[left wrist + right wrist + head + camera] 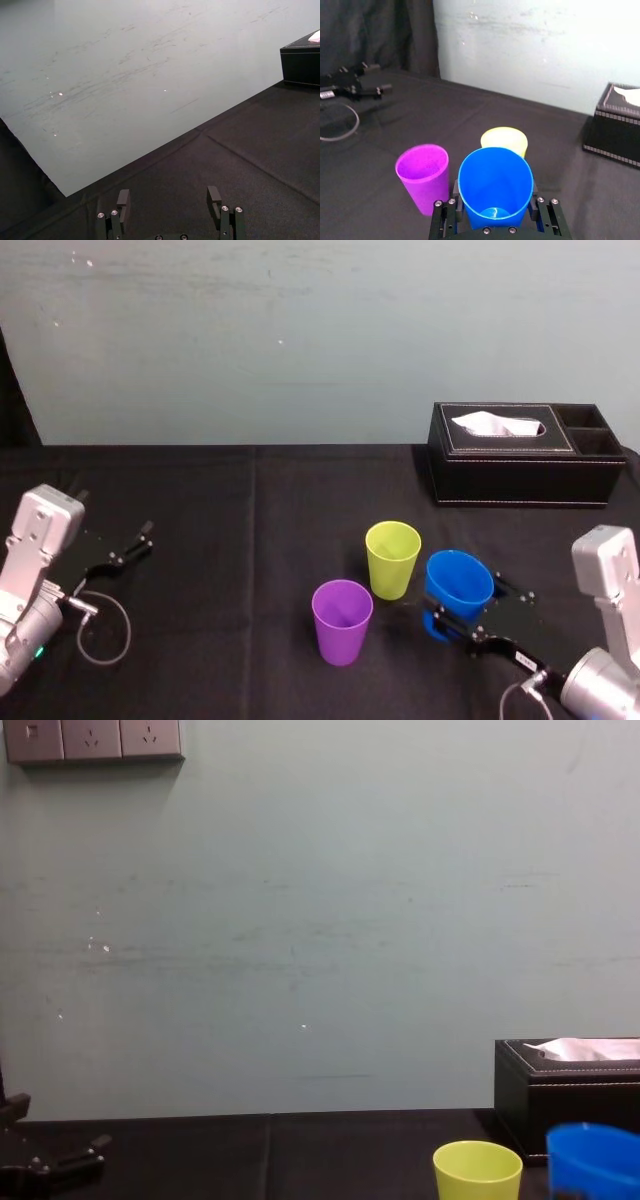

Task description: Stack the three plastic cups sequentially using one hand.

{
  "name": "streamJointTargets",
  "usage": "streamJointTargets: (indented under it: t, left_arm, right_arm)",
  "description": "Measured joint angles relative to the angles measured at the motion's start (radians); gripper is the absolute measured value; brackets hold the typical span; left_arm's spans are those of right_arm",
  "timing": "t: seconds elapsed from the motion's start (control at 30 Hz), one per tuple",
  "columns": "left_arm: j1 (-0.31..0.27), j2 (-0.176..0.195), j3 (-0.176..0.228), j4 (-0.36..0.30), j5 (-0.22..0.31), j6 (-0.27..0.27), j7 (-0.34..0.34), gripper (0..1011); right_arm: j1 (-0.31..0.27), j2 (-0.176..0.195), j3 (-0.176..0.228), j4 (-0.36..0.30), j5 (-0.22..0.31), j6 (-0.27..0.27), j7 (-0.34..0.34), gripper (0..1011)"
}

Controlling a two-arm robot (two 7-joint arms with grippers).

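My right gripper [472,610] at the lower right clasps the blue cup [459,582], just beside the lime-yellow cup [392,558], the purple cup [342,620] standing near on the black table [250,530], my left gripper [135,543] resting far left

a bare robot test room or lab, not a home: a flat table draped in creased black cloth [250,540] stands against a scuffed, pale grey-green painted wall [320,920] with a row of grey wall sockets [92,740]. a black curtain [375,35] hangs at one side.
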Motion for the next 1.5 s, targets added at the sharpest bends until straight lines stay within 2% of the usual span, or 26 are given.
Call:
streamJointTargets:
  t: [0.17, 0.37, 0.67, 1.2, 1.5]
  left_arm:
    - [0.000, 0.000, 0.000, 0.000, 0.000, 0.000, 0.000, 1000]
    - [0.000, 0.000, 0.000, 0.000, 0.000, 0.000, 0.000, 1000]
    - [0.000, 0.000, 0.000, 0.000, 0.000, 0.000, 0.000, 1000]
    - [0.000, 0.000, 0.000, 0.000, 0.000, 0.000, 0.000, 1000]
    - [0.000, 0.000, 0.000, 0.000, 0.000, 0.000, 0.000, 1000]
  right_arm:
    - [0.022, 0.008, 0.002, -0.027, 0.019, 0.035, 0.002, 722]
    - [0.084, 0.020, -0.010, -0.053, 0.042, 0.086, 0.001, 722]
    - [0.175, 0.023, -0.045, -0.036, 0.055, 0.129, 0.001, 722]
    - [0.343, -0.017, -0.131, 0.112, 0.059, 0.156, 0.004, 722]
    - [0.399, -0.040, -0.166, 0.185, 0.045, 0.158, 0.005, 722]
